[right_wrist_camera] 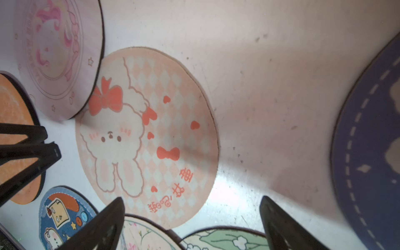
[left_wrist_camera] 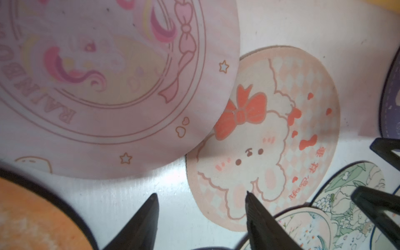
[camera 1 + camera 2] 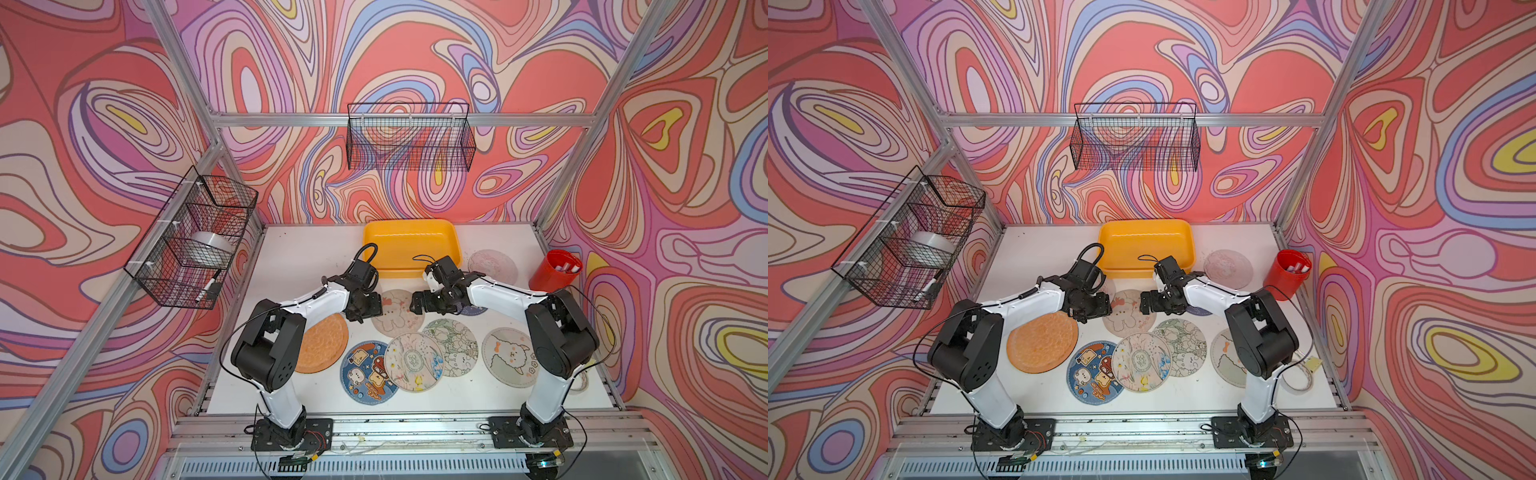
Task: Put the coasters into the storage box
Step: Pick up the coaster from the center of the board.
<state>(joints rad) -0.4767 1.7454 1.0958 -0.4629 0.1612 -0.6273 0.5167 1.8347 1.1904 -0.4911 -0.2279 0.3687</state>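
The yellow storage box (image 3: 411, 243) stands empty at the back of the table. Several coasters lie in front of it. A peach bunny coaster (image 3: 397, 316) sits between my two grippers. My left gripper (image 2: 201, 194) is open, one finger on the bunny coaster (image 2: 270, 151) and the other over bare table, with the disc's edge between them. A pink rainbow coaster (image 2: 97, 86) overlaps the bunny's far edge. My right gripper (image 1: 190, 201) stands wide open over the bunny coaster's (image 1: 151, 129) opposite edge, holding nothing. In a top view the two grippers (image 3: 365, 313) (image 3: 417, 305) face each other.
Around them lie an orange coaster (image 3: 324, 343), a blue toast coaster (image 3: 368, 374), a floral one (image 3: 413, 361), a green one (image 3: 453, 347), an alpaca one (image 3: 511, 357), a dark blue one (image 1: 368, 151) and a pale pink one (image 3: 492, 266). A red cup (image 3: 555, 270) stands at the right.
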